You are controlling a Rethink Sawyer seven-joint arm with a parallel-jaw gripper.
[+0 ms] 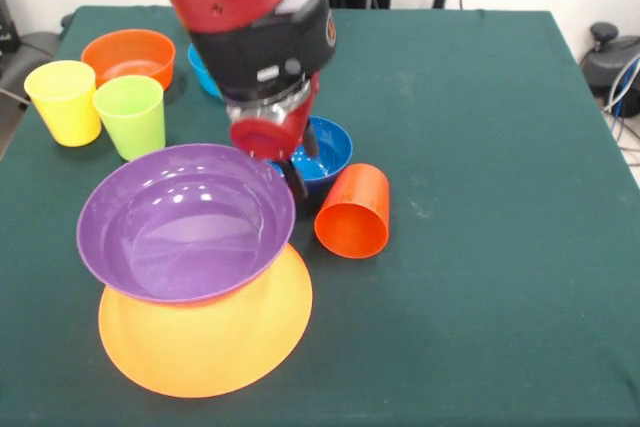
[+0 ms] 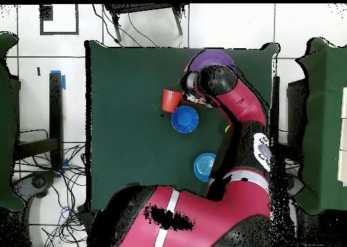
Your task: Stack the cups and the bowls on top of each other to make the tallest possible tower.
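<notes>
The wide purple bowl (image 1: 185, 222) sits tilted on the very large yellow-orange bowl (image 1: 205, 342) at the front left; together they form the tower. The orange-red cup (image 1: 353, 212) lies on its side on the cloth to their right, mouth toward the camera. My gripper (image 1: 296, 177) hangs low between the purple bowl's rim and the dark blue bowl (image 1: 325, 152), just left of the cup. The overhead view shows the purple bowl (image 2: 215, 56), the cup (image 2: 171, 100) and the dark blue bowl (image 2: 185, 119). The arm hides the gripper's tips there.
A yellow cup (image 1: 63, 102), a lime green cup (image 1: 130, 117) and a small orange bowl (image 1: 128, 55) stand at the back left. A light blue bowl (image 1: 203, 72) sits partly hidden behind the arm. It also shows in the overhead view (image 2: 204, 166). The green table (image 1: 480, 147) stretches to the right.
</notes>
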